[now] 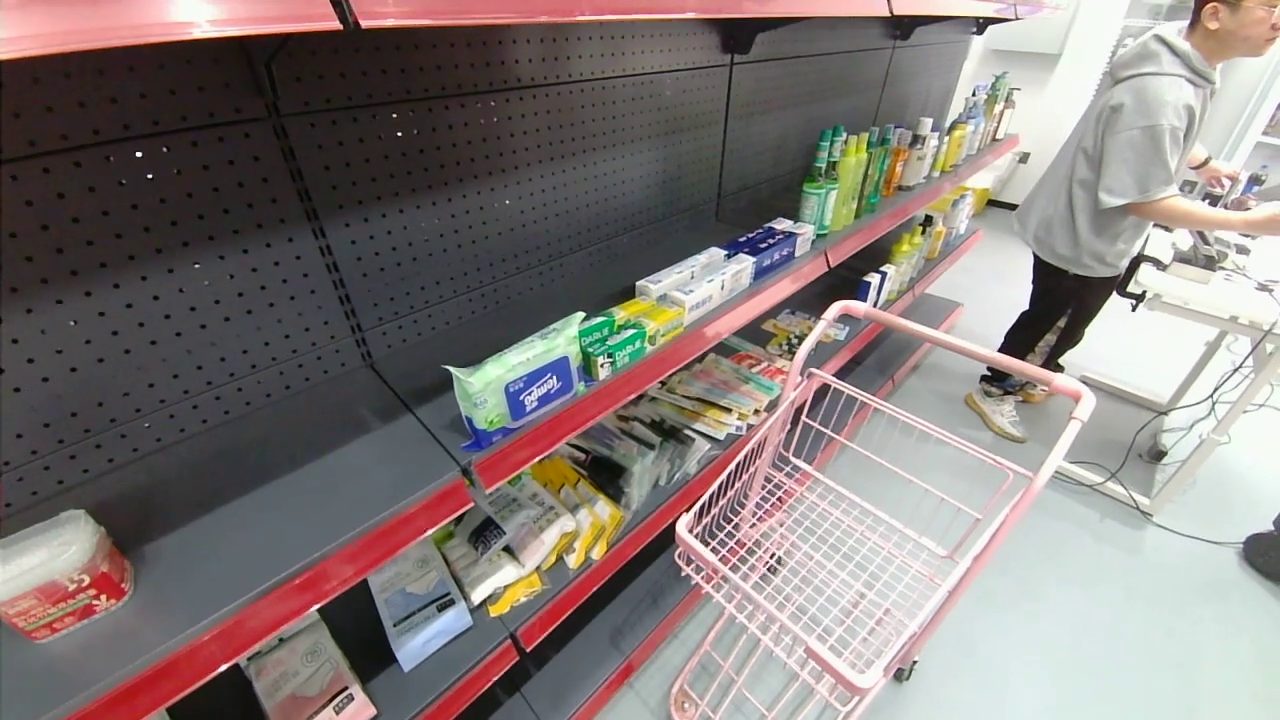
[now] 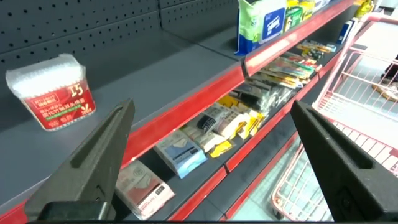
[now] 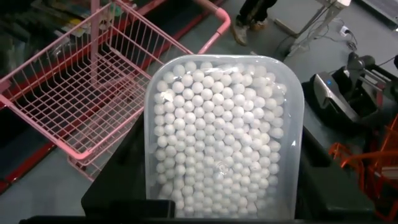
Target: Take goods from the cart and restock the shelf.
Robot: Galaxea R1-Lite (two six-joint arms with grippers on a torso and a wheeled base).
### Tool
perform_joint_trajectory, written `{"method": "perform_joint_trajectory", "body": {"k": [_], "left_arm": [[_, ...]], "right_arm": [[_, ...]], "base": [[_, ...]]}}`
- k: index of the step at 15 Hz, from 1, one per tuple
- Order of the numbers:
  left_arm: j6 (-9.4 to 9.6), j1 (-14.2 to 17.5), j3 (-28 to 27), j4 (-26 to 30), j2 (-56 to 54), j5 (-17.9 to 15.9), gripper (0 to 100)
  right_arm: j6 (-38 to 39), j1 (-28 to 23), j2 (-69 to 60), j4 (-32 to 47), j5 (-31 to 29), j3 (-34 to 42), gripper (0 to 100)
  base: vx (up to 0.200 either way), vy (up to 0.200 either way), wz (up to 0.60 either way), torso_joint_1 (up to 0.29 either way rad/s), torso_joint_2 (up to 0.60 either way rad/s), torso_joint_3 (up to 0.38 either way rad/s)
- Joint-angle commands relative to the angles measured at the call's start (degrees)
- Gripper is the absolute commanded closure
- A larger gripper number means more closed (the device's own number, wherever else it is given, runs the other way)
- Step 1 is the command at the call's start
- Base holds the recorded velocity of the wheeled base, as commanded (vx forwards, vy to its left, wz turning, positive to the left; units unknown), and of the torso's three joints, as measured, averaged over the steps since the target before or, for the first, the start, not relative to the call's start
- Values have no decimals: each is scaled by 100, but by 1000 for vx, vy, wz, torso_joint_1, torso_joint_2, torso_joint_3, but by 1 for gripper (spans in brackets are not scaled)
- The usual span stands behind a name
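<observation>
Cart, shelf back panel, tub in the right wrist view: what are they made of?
cart: probably welded steel wire and tube with a glossy pink coating, going by the thin grid mesh and rounded rails.
back panel: likely sheet metal, matte dark grey, with regular punched holes.
tub: thin clear plastic, slightly glossy. The white round tips inside show through, and its face carries small glare spots.

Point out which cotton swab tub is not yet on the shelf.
The clear tub clamped in the right gripper, white swab tips showing, with the pink cart behind it. The red-labelled tub already stands on the shelf.
</observation>
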Motion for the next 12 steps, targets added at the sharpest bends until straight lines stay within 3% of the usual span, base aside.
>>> {"method": "perform_joint_trajectory", "body": {"k": [1,5,12], "left_arm": [[-1,-8,1,-1,7,1,0],[-1,0,1,-1,7,1,0],[-1,-8,1,-1,7,1,0]], "right_arm": [[-30,-10,33,4,-3,0,100],[-180,-45,42,-49,-65,114,100],[-347,-98,226,-646,-56,343,100]], "base": [[0,0,0,100,-232,-129],[0,0,0,50,-105,-57],[0,0,600,8,0,5]]}}
